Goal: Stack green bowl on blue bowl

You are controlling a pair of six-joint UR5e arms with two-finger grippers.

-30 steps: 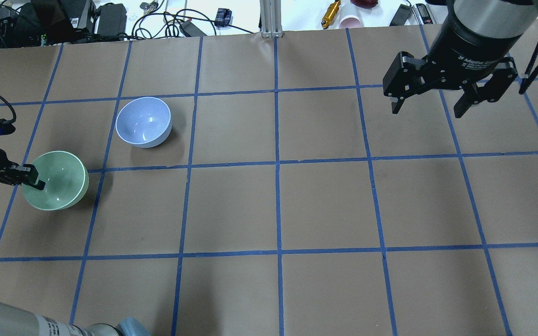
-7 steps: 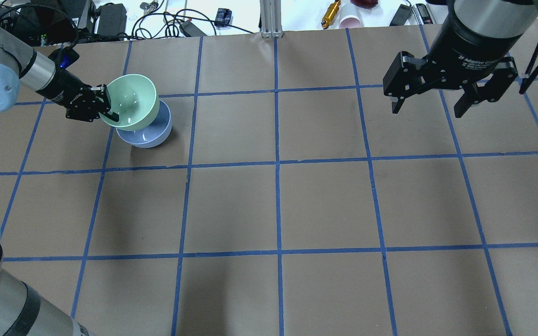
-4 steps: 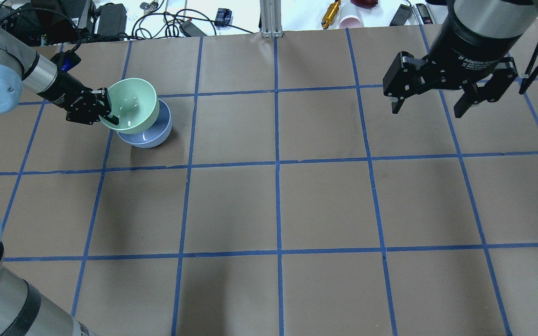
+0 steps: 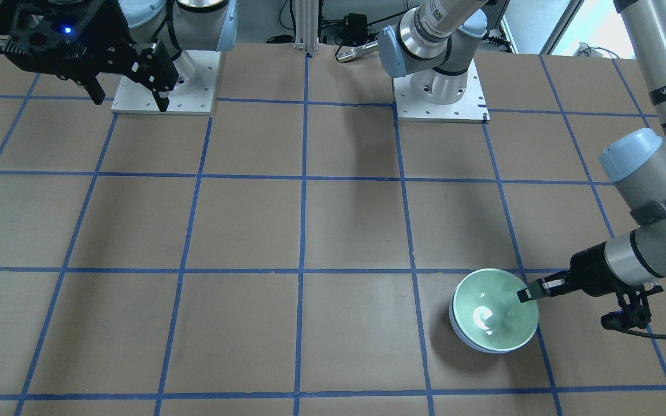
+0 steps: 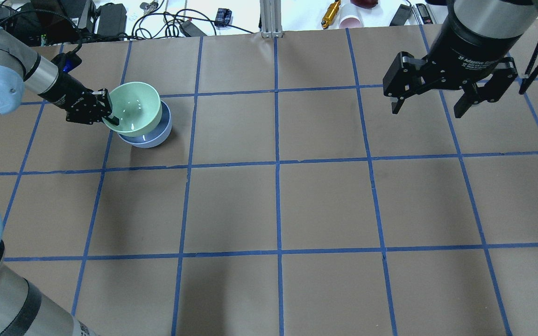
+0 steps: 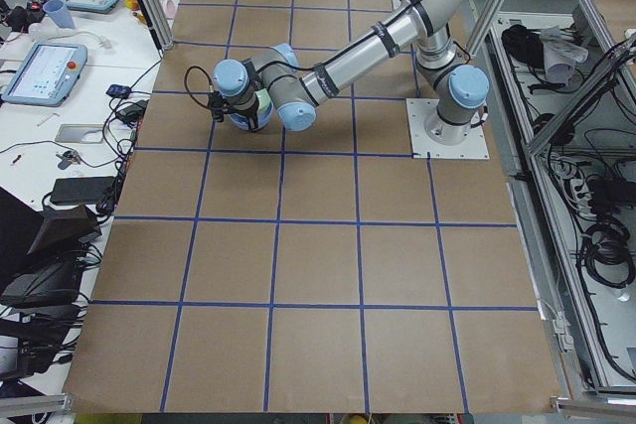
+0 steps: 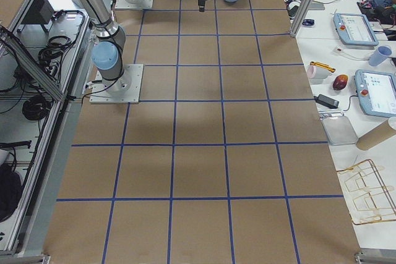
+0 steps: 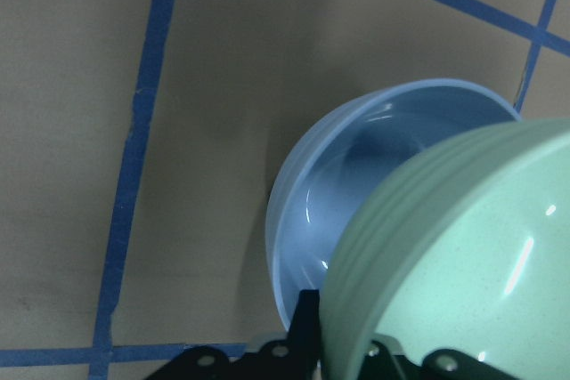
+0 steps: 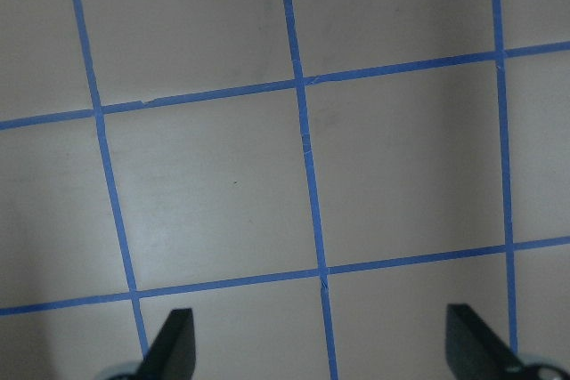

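The pale mint-green bowl [image 5: 134, 106] hangs tilted right over the pale blue bowl [image 5: 151, 138], which stands on the table at far left. My left gripper [image 5: 108, 113] is shut on the green bowl's near-left rim, one finger inside. In the left wrist view the green bowl [image 8: 463, 255] overlaps the blue bowl's [image 8: 347, 193] open mouth; I cannot tell if they touch. In the front view the green bowl [image 4: 495, 312] covers nearly all of the blue one [image 4: 465, 340], with the left gripper [image 4: 528, 293] on its rim. My right gripper [image 5: 432, 103] is open and empty, high at far right.
The brown paper table [image 5: 278, 205] carries a blue tape grid. Cables, chargers and small items lie beyond its far edge [image 5: 166, 18]. The right wrist view shows only bare grid below the open right gripper [image 9: 325, 344].
My left gripper took the green bowl from the table's left, carried it over the blue bowl, and in the last second has lowered it a little closer. The right arm has not moved.
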